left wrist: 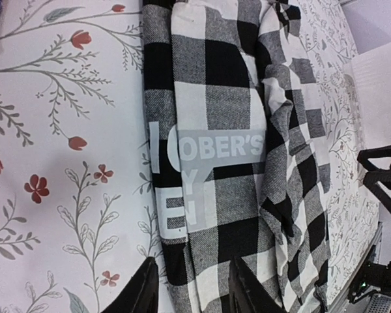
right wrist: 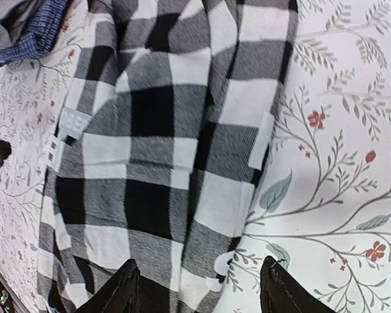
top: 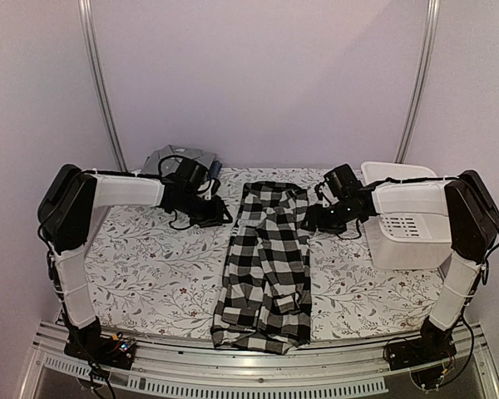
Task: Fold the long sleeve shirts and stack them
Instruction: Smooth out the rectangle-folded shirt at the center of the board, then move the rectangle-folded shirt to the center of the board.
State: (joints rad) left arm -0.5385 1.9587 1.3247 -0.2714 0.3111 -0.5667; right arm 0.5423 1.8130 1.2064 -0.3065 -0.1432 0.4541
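Between fingers of left claw (left wrist: 195,292), spread partway, pinching nothing: side edge of black-and-white checked shirt (left wrist: 215,130), flat below. Right claw (right wrist: 202,290) spread wider, empty, above same shirt's other side edge, floral tablecloth (right wrist: 339,130) under its outer finger. Shirt folded into long strip, lying between both claws, running toward near edge. Beyond left claw, at far edge of tablecloth: grey shirt (top: 168,156), blue shirt (top: 217,169), folded and stacked. Just outside right claw: white basket (top: 407,237).
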